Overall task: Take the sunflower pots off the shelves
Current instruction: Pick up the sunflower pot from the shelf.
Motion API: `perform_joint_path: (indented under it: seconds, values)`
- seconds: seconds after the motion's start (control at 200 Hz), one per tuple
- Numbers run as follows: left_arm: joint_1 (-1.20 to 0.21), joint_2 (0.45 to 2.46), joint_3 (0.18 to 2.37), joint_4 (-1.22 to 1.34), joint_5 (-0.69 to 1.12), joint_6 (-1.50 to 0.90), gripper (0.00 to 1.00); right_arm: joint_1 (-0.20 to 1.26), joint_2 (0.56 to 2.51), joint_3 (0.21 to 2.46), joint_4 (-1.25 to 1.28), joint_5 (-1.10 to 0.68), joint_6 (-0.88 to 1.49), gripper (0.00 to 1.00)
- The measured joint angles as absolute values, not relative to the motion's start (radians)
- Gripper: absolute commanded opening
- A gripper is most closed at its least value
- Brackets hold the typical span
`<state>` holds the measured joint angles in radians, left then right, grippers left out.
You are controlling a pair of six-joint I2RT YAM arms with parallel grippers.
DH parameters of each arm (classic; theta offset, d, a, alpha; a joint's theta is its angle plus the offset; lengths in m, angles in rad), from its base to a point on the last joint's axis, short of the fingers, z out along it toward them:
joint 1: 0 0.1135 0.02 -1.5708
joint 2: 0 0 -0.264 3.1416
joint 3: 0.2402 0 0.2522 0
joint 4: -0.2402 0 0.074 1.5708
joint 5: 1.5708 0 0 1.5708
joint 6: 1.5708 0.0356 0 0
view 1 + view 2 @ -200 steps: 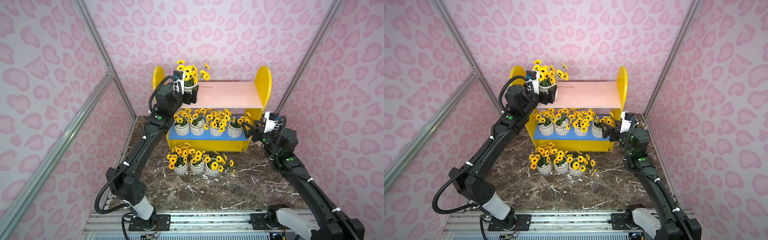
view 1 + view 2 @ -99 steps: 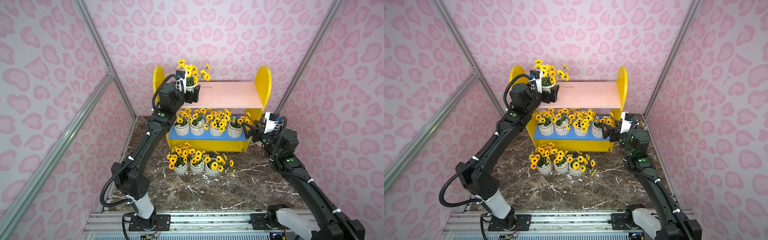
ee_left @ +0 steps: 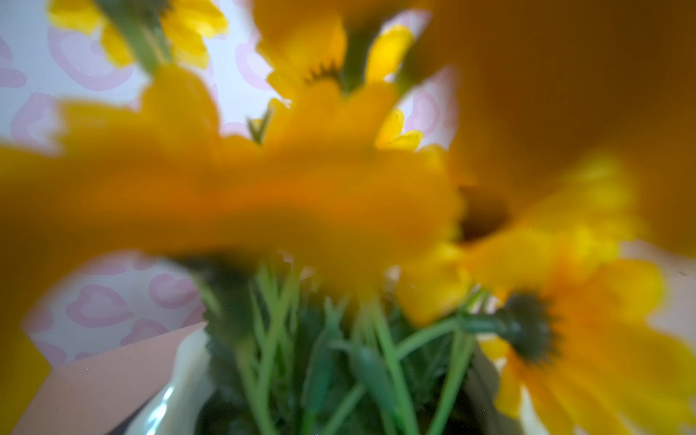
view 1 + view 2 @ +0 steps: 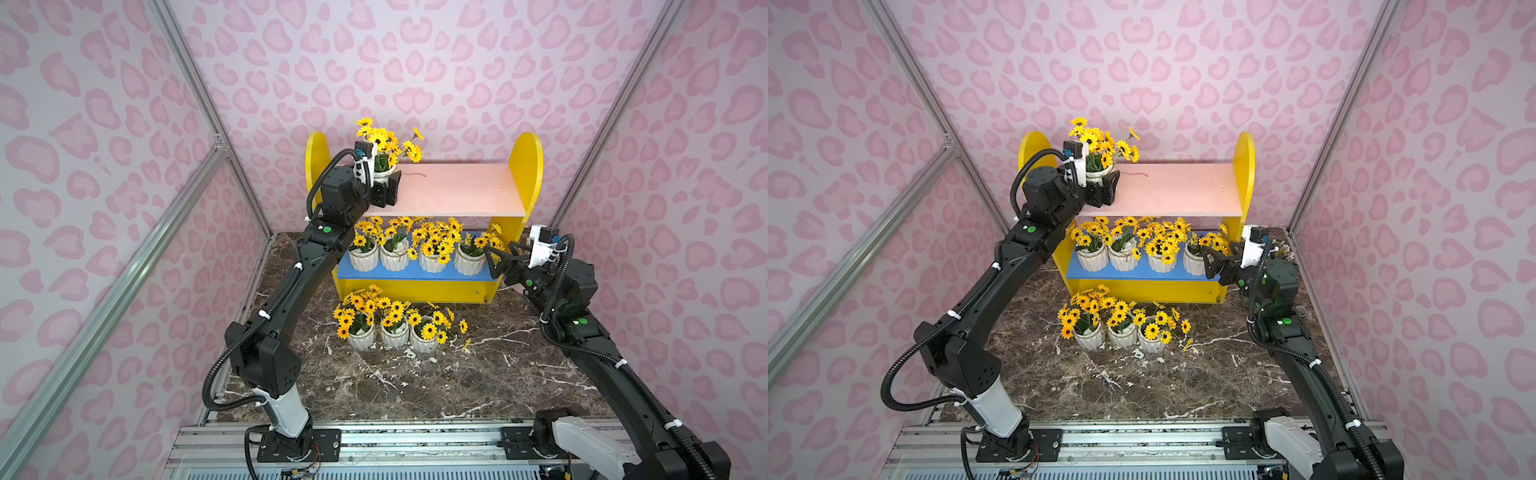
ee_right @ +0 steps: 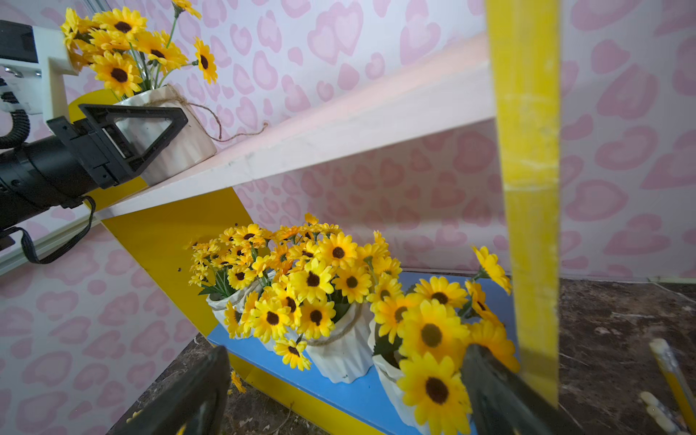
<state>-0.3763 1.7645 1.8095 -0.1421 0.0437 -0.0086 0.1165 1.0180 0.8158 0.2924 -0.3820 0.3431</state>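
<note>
Pink heart-print walls (image 4: 415, 62) enclosed a marble floor (image 4: 415, 386) in both top views, shelves (image 4: 525, 166) at upper centre; the left gripper (image 4: 386, 188) straddled the pot on the pink board (image 4: 384, 171), four pots (image 4: 432, 259) lined the blue board (image 4: 415, 273), three pots (image 4: 392, 336) stood on the floor. The left wrist view showed blurred petals (image 3: 263, 188). In the right wrist view the right gripper (image 5: 344, 352) gaped empty near the nearest pot (image 5: 389, 378); whether the left gripper squeezed was unclear.

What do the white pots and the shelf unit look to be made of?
White pots: probably glazed ceramic, possibly glossy plastic; ribbed walls catch bright highlights. Twine band: coarse jute-like cord. Shelf unit: painted wood or fibreboard, matte; the yellow edge shows scuffed, worn paint.
</note>
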Motion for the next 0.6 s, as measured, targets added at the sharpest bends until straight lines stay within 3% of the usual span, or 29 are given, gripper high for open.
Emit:
perform_joint_path:
  seconds: [0.35, 0.605]
  values:
    - [-0.389, 1.660, 1.766, -0.183, 0.074, 0.007, 0.03, 0.117, 1.007, 0.810, 0.300, -0.364, 0.352, 0.98]
    - [-0.493, 1.417, 1.498, -0.100, 0.078, 0.029, 0.03, 0.117, 0.976, 0.809, 0.293, -0.359, 0.369, 0.96]
